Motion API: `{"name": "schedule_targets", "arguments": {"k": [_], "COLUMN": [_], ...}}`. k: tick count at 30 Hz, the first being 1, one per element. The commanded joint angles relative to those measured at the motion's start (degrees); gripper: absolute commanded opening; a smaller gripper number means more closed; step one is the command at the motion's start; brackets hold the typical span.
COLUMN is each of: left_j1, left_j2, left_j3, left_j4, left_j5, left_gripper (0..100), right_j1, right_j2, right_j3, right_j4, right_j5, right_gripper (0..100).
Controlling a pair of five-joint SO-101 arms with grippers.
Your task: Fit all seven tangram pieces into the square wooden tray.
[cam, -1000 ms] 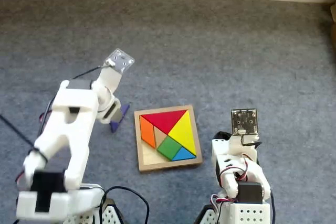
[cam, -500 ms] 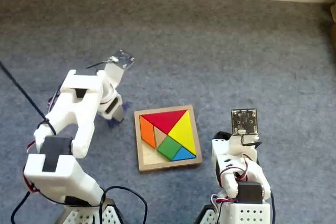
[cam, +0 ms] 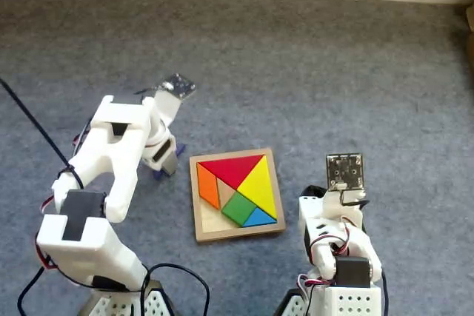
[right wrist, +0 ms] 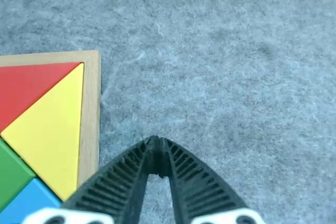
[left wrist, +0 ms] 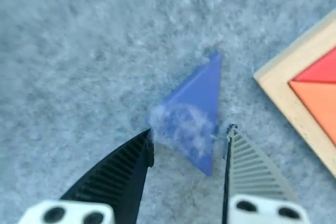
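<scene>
both arms are white moulded shells. black cables trail from the left arm; the right arm shows red and white wires and a dark square board. the left tool has one black and one pale grey ribbed finger, the right tool two black.

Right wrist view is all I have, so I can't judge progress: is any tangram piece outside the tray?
Observer: Yes. One blue-purple triangle lies on the carpet, just off the tray on the left arm's side.
Operator: Is the left gripper on it?
Observer: The left gripper is open, straddling the triangle.
Operator: Where would it go?
Observer: Probably the bare wood in the tray's corner, below the orange piece in the high view.
</scene>
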Motion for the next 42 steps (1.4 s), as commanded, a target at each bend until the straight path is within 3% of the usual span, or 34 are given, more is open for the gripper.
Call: {"name": "schedule_targets", "arguments": {"k": [1, 17, 34, 42], "left_j1": [-1.80, 0.13, 4.18, 4.26], "left_j2": [-0.66, 11.65, 11.56, 0.48], "left_j3": [-7.43, -16.31, -17.27, -16.57], "left_j4": [2.73, 5.10, 10.20, 16.26], "left_j5": [-0.09, 2.11, 1.93, 2.11], "left_gripper": [21, 26, 14, 9], "right_j1": [0.75, 0.75, 0.75, 0.75], "right_j2": [0.13, 0.13, 0.13, 0.13], "right_j3": [8.31, 8.31, 8.31, 8.31], "right_j4": [0.40, 0.40, 0.40, 0.40], "right_j5": [-0.18, -0.18, -0.18, -0.18], "right_gripper": [0.9, 0.9, 0.9, 0.9]}}
